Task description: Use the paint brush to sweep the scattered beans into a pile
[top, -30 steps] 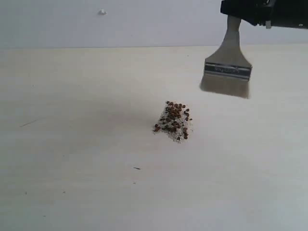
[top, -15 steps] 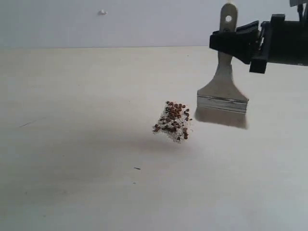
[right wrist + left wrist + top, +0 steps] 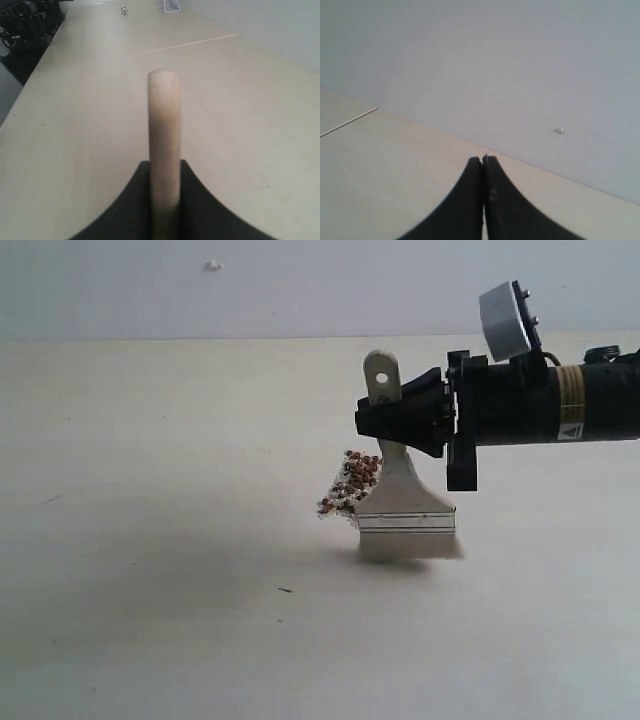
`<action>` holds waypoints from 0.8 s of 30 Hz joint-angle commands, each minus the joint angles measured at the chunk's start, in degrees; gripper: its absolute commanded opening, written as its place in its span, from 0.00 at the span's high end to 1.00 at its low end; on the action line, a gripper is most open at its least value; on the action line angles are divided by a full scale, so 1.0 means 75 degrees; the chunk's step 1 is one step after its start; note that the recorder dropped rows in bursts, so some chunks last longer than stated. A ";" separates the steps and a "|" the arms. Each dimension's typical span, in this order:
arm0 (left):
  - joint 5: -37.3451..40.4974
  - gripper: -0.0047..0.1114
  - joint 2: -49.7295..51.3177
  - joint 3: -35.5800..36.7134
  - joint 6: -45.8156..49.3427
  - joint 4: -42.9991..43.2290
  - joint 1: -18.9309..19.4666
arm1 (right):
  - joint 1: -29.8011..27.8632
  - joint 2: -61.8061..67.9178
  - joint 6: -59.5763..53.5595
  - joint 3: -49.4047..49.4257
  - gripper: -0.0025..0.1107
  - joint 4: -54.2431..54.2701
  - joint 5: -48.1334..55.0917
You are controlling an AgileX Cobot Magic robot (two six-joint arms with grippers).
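Pale table (image 3: 150,640); R gripper (image 3: 375,420) clamps paint brush (image 3: 407,522), upright at pile (image 3: 352,480); L gripper (image 3: 483,161) closed, empty.

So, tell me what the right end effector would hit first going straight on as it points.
Nothing beyond the paint brush it grips: the right end effector points level over the table, path looks free. The pile seems below that line; depth unclear.
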 commanded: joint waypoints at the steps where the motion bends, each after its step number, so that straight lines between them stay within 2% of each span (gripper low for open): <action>1: 0.0023 0.96 0.0025 0.0027 0.0021 -0.0029 0.0020 | 0.0017 0.0306 -0.0149 -0.0157 0.98 0.0189 -0.0052; 18: 0.0023 0.96 0.0025 0.0027 0.0021 -0.0029 0.0020 | 0.0017 0.0724 -0.0086 -0.1247 0.98 0.0559 0.0308; 24: 0.0023 0.96 0.0025 0.0027 0.0021 -0.0029 0.0020 | 0.0017 0.0731 0.0006 -0.1263 0.98 0.0642 -0.0052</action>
